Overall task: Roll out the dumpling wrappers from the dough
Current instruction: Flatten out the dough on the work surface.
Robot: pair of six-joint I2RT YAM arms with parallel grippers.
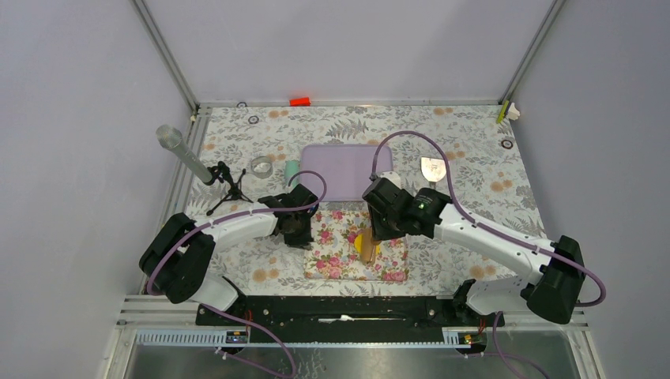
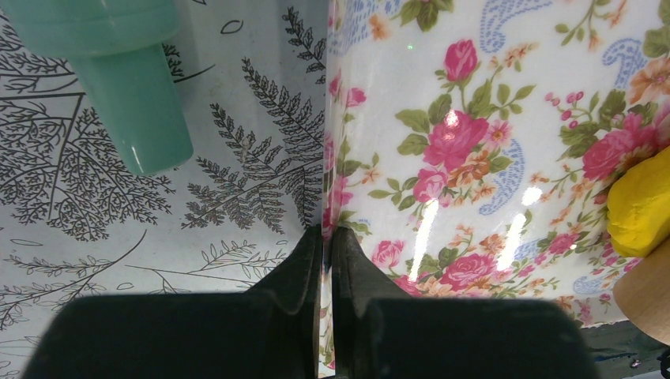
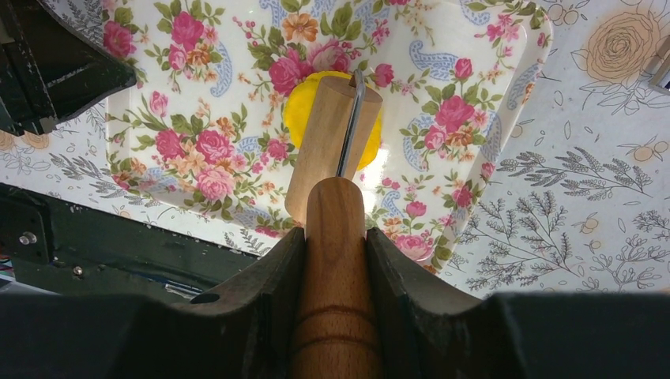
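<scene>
The dough (image 3: pixel 299 114) is a bright yellow lump on a floral mat (image 1: pixel 344 257); it also shows in the top view (image 1: pixel 361 239) and the left wrist view (image 2: pixel 640 205). A wooden roller (image 3: pixel 332 138) lies across it, covering its middle. My right gripper (image 3: pixel 335 237) is shut on the roller's handle (image 3: pixel 335 276), above the dough. My left gripper (image 2: pixel 326 230) is shut on the left edge of the floral mat (image 2: pixel 474 158), left of the dough. No dumpling wrappers are in view.
A purple board (image 1: pixel 348 170) lies behind the mat. Beside it are a teal cylinder (image 2: pixel 134 95), a clear cup (image 1: pixel 261 166) and a metal scraper (image 1: pixel 432 167). A microphone on a tripod (image 1: pixel 190 158) stands at the left. The black rail (image 1: pixel 340 309) runs along the near edge.
</scene>
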